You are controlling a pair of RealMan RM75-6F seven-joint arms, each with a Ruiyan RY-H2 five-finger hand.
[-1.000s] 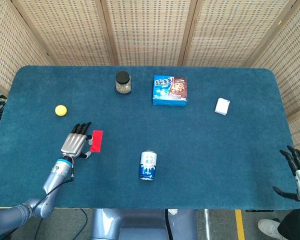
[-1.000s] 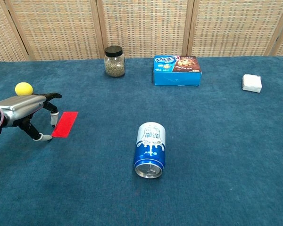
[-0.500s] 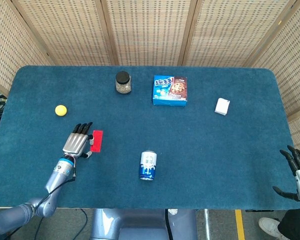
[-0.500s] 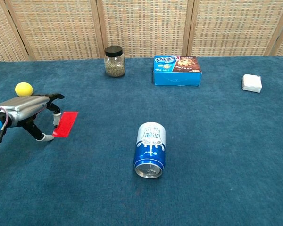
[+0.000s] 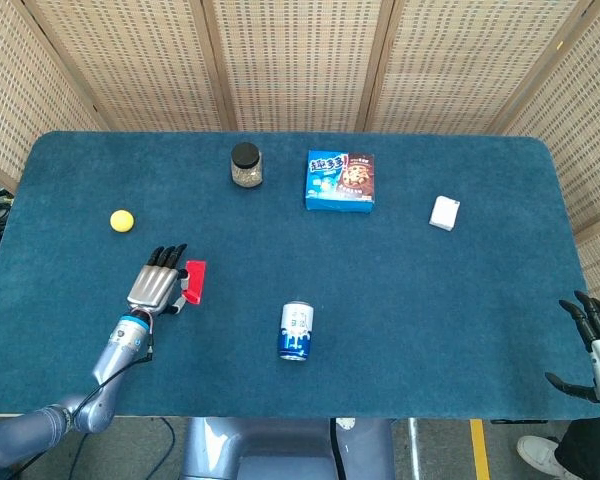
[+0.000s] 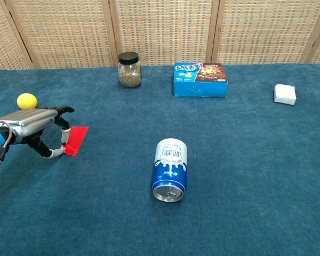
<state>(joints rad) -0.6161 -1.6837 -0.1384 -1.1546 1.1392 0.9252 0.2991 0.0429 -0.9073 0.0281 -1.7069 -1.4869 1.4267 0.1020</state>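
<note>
Red card [image 5: 194,280], one; left hand [image 5: 156,284] pinching.

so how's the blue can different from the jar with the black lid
The blue can lies on its side, its end toward the chest camera; the jar stands upright. The can is blue and white metal with print on it; the jar is clear, showing brownish contents under a black lid. The can sits near the table's front middle, the jar near the back. Both rest on the blue table, untouched by either hand.
</note>
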